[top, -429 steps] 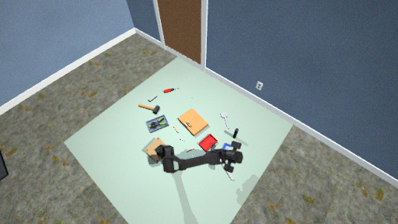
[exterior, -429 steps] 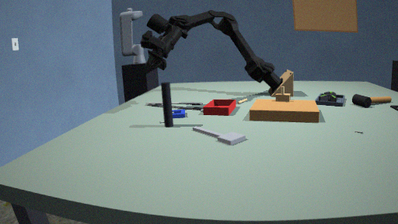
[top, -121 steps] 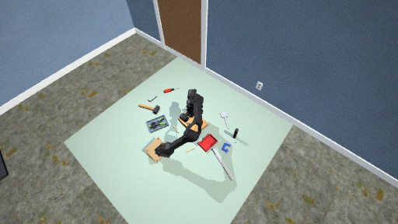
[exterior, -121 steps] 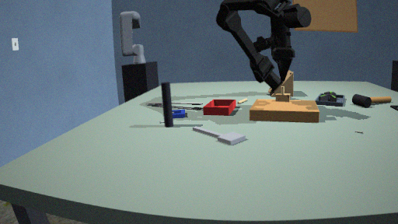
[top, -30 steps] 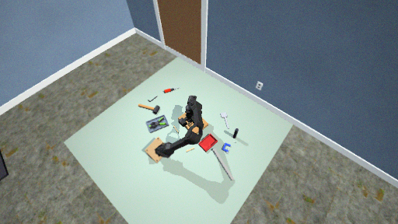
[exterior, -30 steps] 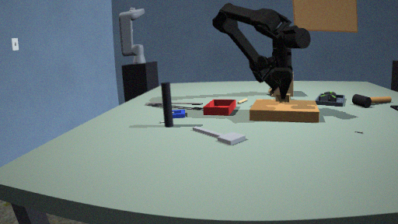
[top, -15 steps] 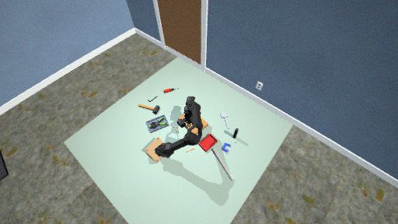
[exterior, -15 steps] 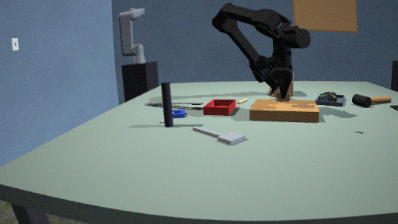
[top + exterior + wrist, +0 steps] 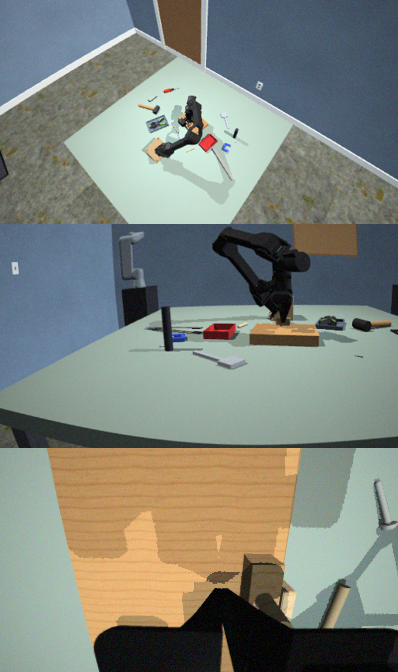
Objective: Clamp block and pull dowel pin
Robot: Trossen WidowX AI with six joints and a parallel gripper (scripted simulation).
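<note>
A wooden board (image 9: 165, 508) (image 9: 284, 336) (image 9: 204, 124) lies on the table. A small wooden block (image 9: 261, 579) stands near the board's right edge, with a dark round pin (image 9: 268, 604) sticking out of it and a pale wooden piece (image 9: 289, 600) just to its right. My gripper (image 9: 220, 594) (image 9: 283, 316) is shut and empty. Its tip is low over the board, just left of the block. The part of the board under the fingers is hidden.
A loose dowel (image 9: 335, 606) and a grey tool (image 9: 384, 505) (image 9: 221, 359) lie off the board. Around it are a red tray (image 9: 220, 330), a black cylinder (image 9: 167, 328), a blue piece (image 9: 179, 337), a tray with a green-black tool (image 9: 330, 323) and a hammer (image 9: 369, 324).
</note>
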